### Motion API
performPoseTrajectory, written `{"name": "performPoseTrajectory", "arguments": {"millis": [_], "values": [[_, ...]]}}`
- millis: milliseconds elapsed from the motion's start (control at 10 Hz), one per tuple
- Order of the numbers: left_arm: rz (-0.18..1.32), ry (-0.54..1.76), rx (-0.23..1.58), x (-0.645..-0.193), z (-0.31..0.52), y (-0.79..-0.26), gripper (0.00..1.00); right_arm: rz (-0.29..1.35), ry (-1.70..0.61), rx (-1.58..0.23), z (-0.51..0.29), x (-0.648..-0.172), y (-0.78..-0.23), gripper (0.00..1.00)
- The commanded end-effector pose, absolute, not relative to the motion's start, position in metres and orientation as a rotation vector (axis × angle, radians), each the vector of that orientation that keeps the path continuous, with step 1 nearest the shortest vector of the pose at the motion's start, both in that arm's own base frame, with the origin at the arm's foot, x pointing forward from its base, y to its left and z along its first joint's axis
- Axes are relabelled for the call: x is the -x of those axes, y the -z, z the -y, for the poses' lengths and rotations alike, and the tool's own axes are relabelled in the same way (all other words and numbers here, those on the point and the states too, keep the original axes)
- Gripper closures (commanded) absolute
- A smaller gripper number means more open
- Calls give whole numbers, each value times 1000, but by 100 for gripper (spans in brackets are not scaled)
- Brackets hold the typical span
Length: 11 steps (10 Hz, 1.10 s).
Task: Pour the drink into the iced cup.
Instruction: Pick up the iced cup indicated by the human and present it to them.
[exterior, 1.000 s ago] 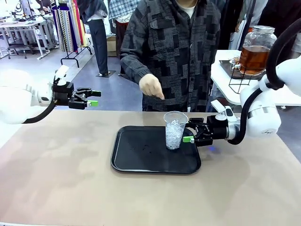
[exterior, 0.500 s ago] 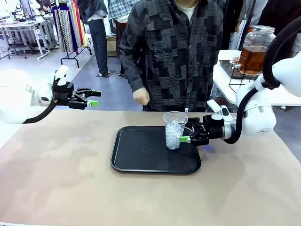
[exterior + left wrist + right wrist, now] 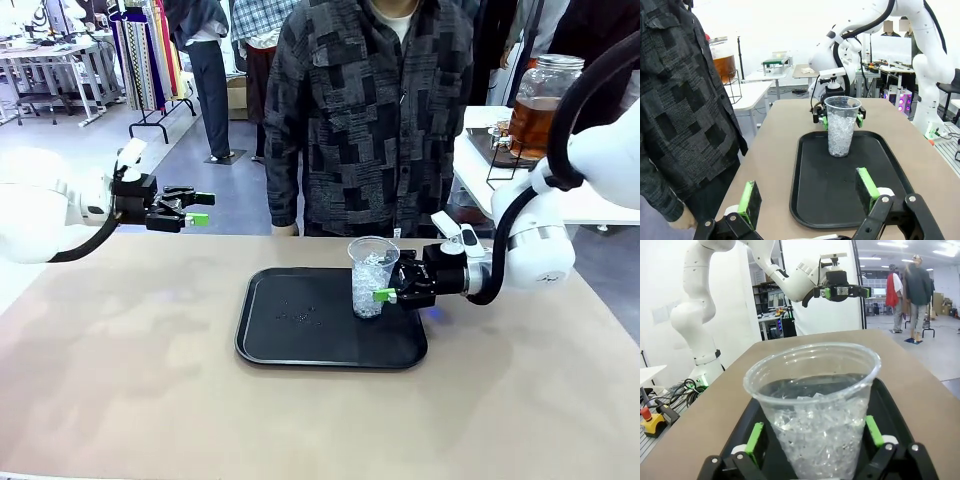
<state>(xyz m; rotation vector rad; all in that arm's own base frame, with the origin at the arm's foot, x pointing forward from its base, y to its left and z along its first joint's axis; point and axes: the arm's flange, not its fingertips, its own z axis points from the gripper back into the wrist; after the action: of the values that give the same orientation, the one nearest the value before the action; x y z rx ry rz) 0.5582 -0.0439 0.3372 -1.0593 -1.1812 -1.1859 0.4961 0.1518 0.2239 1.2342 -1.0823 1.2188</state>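
The iced cup (image 3: 372,277), clear plastic and packed with ice, stands upright on a black tray (image 3: 300,345). My right gripper (image 3: 388,291) is open at the cup's right side. In the right wrist view the cup (image 3: 815,410) sits between the green pads (image 3: 756,437) with a small gap on each side. My left gripper (image 3: 196,208) hangs open and holds nothing, high over the table's far left edge. Its own view looks down the tray (image 3: 810,200) at the cup (image 3: 841,125). The drink (image 3: 541,110), amber in a large glass jar, stands on a side table at the back right.
A person in a dark patterned shirt (image 3: 375,110) stands at the far edge behind the tray, arms down. The jar rests on a wire stand (image 3: 505,165) on the white side table. Bare tan tabletop (image 3: 130,350) surrounds the tray.
My right gripper has slid left until its open fingers straddle the cup. The person's hand has drawn back from above the tray and dropped to their side. The left arm has not moved.
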Motion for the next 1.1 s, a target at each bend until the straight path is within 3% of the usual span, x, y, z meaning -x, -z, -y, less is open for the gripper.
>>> {"name": "performPoseTrajectory", "arguments": {"millis": [0,400,600,1000], "values": [[1183,1186,1058,-558,44,-338,0,1076,-1163,-1235,-163,-507,-226,0],[1183,1186,1058,-558,44,-338,0,1058,-1155,-1245,-166,-510,-227,0],[1183,1186,1058,-558,44,-338,0,1044,-1160,-1266,-166,-511,-226,36],[1183,1186,1058,-558,44,-338,0,1037,-1141,-1293,-161,-509,-229,36]]}}
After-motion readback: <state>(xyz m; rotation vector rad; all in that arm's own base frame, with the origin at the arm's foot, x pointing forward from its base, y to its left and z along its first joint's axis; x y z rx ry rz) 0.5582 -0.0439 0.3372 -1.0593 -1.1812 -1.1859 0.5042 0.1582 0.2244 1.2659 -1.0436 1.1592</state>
